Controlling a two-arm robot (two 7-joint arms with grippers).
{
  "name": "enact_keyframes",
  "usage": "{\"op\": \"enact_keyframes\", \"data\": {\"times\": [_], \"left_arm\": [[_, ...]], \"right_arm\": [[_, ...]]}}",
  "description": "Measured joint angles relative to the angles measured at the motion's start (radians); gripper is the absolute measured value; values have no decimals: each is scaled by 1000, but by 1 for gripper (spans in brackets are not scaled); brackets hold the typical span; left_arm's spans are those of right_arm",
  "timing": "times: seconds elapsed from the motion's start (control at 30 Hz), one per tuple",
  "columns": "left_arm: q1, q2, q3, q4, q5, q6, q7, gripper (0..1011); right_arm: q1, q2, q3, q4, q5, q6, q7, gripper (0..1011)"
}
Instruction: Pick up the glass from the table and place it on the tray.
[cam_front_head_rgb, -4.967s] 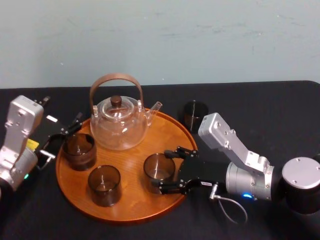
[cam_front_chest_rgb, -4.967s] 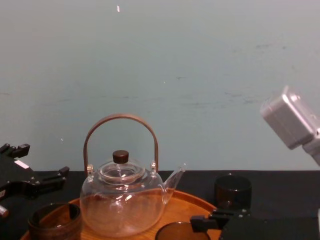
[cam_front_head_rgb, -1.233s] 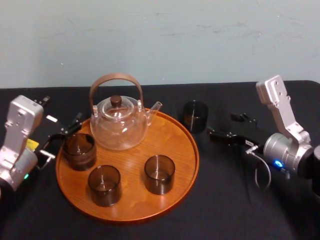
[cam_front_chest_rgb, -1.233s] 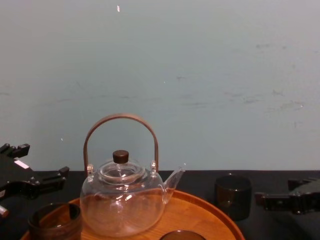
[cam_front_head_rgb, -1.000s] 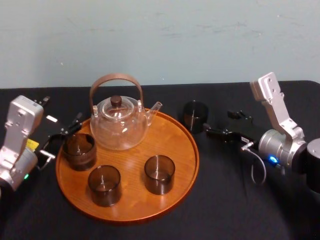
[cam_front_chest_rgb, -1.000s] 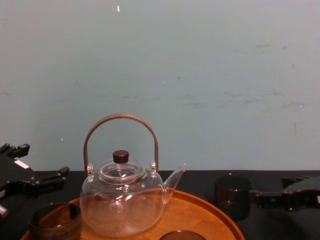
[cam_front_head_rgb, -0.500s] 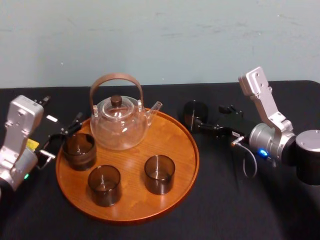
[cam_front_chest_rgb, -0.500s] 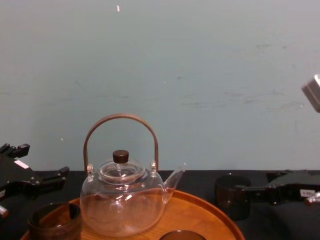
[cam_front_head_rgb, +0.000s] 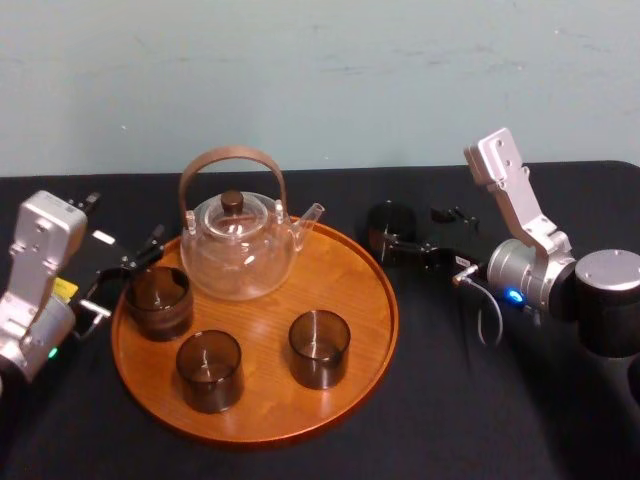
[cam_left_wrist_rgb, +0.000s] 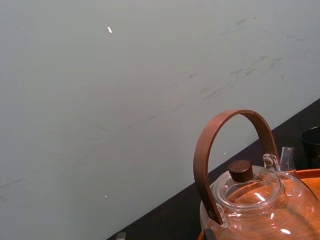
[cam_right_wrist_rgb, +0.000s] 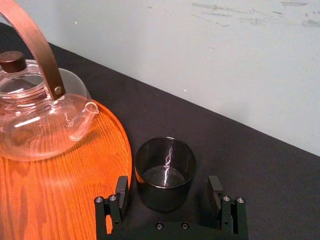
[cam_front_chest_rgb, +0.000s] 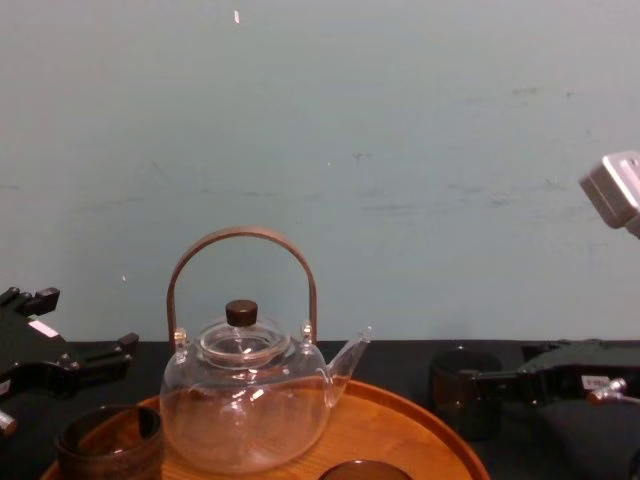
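The right gripper (cam_right_wrist_rgb: 167, 182) was held wide open with nothing gripped, its fingers set either side of the glass (cam_right_wrist_rgb: 165, 165). The glass stood on the table (cam_front_head_rgb: 450, 400), just beside the tray (cam_front_head_rgb: 258, 322). An off-centre closure could likely tip the smooth glass or shove it against the rim. The left gripper (cam_front_head_rgb: 122, 280) was parked open at the tray's left edge.

At the head view's right, the right arm (cam_front_head_rgb: 532, 268) is formed of an angular silver link (cam_front_head_rgb: 505, 182) and a black cylindrical joint (cam_front_head_rgb: 610, 300), lit by a blue light (cam_front_head_rgb: 513, 296) and trailed by a grey cable (cam_front_head_rgb: 485, 320). The black right gripper (cam_right_wrist_rgb: 168, 189) is studded with small screws (cam_right_wrist_rgb: 156, 226).
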Motion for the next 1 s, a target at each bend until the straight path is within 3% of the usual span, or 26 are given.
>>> {"op": "enact_keyframes", "data": {"times": [0.67,0.73,1.0], "left_arm": [[0,0,0,0,0,0,0,1001],[0,0,0,0,0,0,0,1001],[0,0,0,0,0,0,0,1001]], "right_arm": [[53,-39,-4,75,-27,-1,16,1002],[87,-62,-9,131,-36,-3,24,1002],[107,-76,-13,163,-43,-9,32,1002]]}}
